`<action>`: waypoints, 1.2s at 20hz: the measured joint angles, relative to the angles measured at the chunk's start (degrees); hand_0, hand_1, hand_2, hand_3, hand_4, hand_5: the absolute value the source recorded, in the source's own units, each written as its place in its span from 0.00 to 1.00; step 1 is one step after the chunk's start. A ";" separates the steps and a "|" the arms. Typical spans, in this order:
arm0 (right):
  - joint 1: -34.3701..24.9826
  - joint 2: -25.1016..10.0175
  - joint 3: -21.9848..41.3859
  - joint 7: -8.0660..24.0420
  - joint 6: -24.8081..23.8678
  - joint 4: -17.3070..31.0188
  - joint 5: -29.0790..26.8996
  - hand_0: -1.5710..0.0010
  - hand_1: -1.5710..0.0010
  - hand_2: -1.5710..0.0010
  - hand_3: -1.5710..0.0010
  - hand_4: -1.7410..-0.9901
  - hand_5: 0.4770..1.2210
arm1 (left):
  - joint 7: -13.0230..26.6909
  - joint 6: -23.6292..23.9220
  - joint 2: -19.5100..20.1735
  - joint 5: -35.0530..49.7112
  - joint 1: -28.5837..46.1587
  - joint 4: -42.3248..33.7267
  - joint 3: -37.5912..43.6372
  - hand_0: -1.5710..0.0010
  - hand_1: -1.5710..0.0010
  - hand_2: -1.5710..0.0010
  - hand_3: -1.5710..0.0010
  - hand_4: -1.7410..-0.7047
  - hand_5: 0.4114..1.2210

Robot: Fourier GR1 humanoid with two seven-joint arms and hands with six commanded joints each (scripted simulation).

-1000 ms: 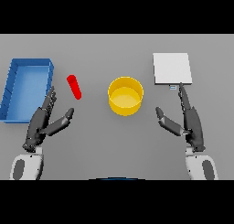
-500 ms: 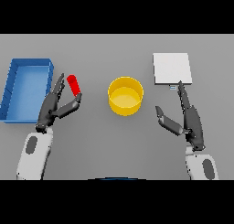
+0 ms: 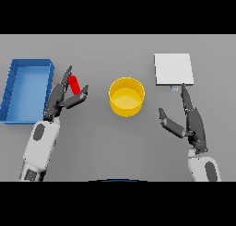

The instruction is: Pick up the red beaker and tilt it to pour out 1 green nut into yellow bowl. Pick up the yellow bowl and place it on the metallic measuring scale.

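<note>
Head view: left hand (image 3: 64, 98) is spread around the red beaker (image 3: 73, 85), left of centre, not clamped.
Risk: beaker may be tipped if closure is off-centre; right hand (image 3: 193, 123) is held open, lower right.

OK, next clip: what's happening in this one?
The robot's left hand is at the red beaker, fingers and thumb on either side of it, but whether it is gripped is hard to tell. The beaker sits between the blue bin and the yellow bowl. The right hand is open below the metallic measuring scale. The bowl is not yet on the scale.
</note>
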 measured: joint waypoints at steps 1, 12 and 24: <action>-0.12 0.07 -0.32 0.03 0.14 -0.23 -0.69 1.00 1.00 1.00 1.00 0.63 0.22 | -0.35 0.27 -0.18 -0.06 -0.91 1.37 0.27 1.00 1.00 1.00 1.00 0.44 0.34; -0.14 -0.59 -0.55 1.08 0.48 -0.29 -0.68 1.00 1.00 1.00 1.00 0.64 0.22 | -5.29 0.82 -1.86 2.85 -7.65 11.29 4.47 0.82 0.79 0.77 0.81 0.28 0.46; 0.75 -0.43 -0.98 1.20 0.04 -0.89 -1.01 1.00 1.00 1.00 1.00 0.64 0.22 | -4.25 3.82 -3.32 0.61 -9.97 12.91 4.01 0.06 0.06 0.06 0.08 0.12 0.90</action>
